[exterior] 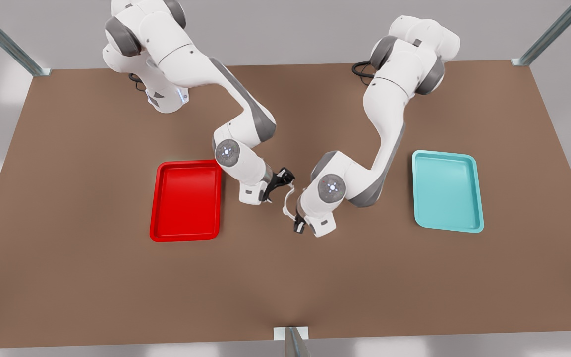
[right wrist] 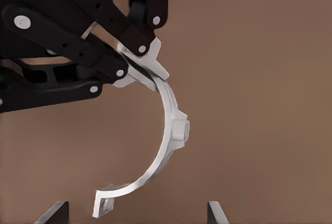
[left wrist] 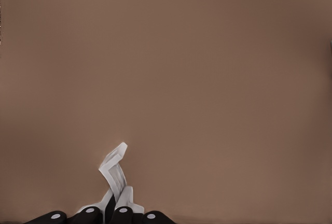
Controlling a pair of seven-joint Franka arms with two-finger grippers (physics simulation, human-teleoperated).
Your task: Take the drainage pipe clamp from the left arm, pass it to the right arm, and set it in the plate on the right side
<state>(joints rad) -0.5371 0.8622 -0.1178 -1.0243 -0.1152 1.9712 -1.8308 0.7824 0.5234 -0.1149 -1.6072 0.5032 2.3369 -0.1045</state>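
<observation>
The drainage pipe clamp (exterior: 288,201), a thin white half-ring, hangs above the table's middle between the two arms. My left gripper (exterior: 299,225), on the arm at the front view's right, is shut on one end of it. In the left wrist view the clamp (left wrist: 115,169) sticks out from that gripper (left wrist: 106,214). My right gripper (exterior: 285,182), on the arm beside the red plate (exterior: 186,238), is open. In the right wrist view the clamp (right wrist: 174,130) has its free tab between the spread fingertips of that gripper (right wrist: 135,213) without touching them. Its far end is pinched by the left gripper (right wrist: 140,66).
A teal tray (exterior: 446,225) lies at the front view's right, beyond the left arm. The brown table (exterior: 285,287) runs bare toward the near edge, where a metal post (exterior: 291,342) stands. Both arm bases sit at the far side.
</observation>
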